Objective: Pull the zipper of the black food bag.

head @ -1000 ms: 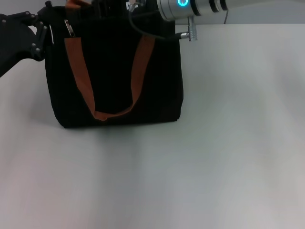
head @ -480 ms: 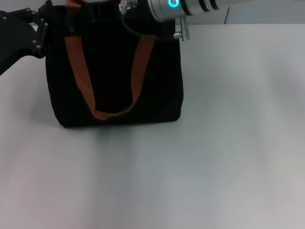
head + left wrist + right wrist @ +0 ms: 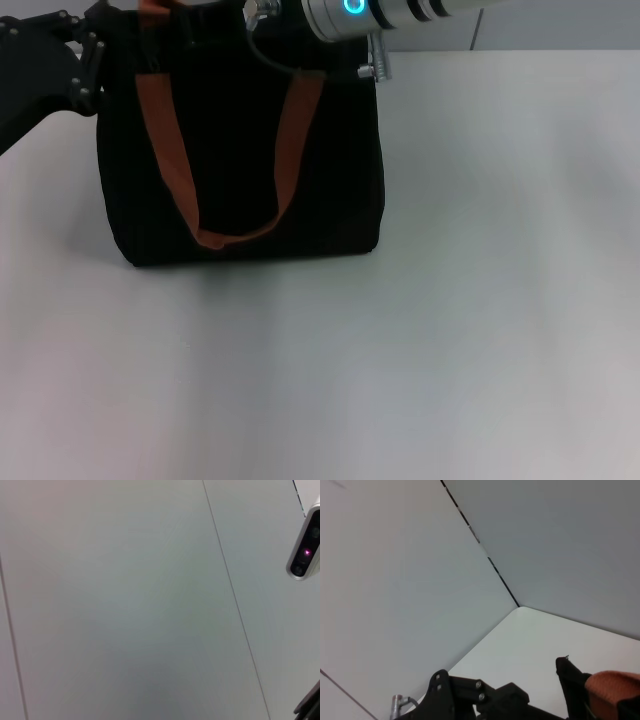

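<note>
Two grippers are seen at the bag's (image 3: pixel 240 150) top edge, left (image 3: pixel 85 60) and right (image 3: pixel 255 10), jaw state indiscernible, the zipper hidden; the head and right wrist views show a strap (image 3: pixel 612 687).

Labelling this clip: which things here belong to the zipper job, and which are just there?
Job:
boxy black fabric food bag
left claw, at its top left corner
right arm's silver wrist, over its top edge

Just there:
white table
</note>
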Action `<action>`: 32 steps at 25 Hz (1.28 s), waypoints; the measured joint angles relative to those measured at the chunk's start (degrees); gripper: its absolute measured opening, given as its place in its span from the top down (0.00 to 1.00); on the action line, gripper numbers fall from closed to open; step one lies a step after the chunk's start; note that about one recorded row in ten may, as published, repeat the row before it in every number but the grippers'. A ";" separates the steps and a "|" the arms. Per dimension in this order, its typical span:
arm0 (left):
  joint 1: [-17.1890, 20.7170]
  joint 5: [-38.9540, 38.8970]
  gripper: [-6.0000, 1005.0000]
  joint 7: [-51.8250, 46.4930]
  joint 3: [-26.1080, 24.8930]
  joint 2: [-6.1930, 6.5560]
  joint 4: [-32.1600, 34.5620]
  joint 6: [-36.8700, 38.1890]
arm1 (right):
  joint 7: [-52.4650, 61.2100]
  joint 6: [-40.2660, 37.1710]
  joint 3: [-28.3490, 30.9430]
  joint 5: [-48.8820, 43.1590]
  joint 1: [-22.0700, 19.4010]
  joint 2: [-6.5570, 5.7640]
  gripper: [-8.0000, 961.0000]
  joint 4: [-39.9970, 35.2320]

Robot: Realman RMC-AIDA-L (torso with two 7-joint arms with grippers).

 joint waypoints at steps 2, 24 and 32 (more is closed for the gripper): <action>-0.22 0.00 0.97 -0.03 0.20 -0.04 0.00 0.09 | 0.00 0.27 0.00 0.00 0.06 -0.01 0.73 0.02; -1.30 0.00 0.97 -0.16 0.62 -0.04 -0.53 0.53 | 0.40 1.82 -0.01 -0.27 1.37 -0.02 0.74 0.97; -1.37 0.05 0.97 -0.23 0.65 -0.04 -0.54 0.58 | 0.35 1.82 -0.86 -0.19 1.44 -0.02 0.74 0.84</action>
